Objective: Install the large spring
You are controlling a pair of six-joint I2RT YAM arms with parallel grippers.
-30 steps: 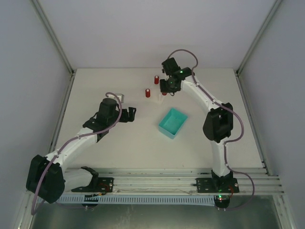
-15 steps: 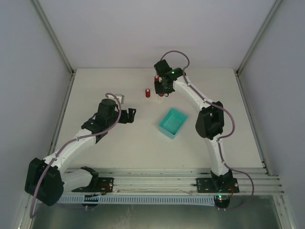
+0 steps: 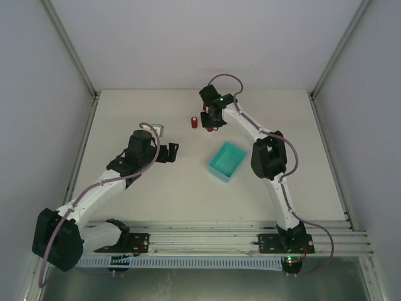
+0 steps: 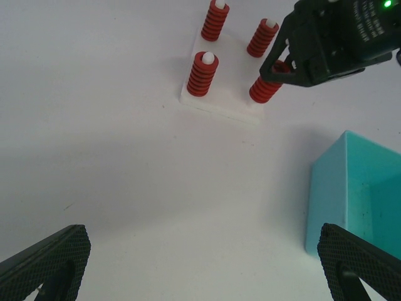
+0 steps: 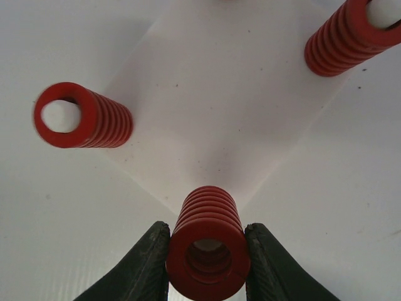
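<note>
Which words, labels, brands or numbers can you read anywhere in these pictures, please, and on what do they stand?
None: no text can be read in any view.
The red springs, the white plate and the teal bin are unmarked.
The green light is a lamp, not a sign.

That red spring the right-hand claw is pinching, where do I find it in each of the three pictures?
Top external: the red spring is a red sliver under the right gripper, far centre.
Left wrist: upper right, at the near right corner of the white peg plate, under the black gripper.
Right wrist: bottom centre, between the two fingers.
Shared landmark: the other red springs standing on that plate.
</note>
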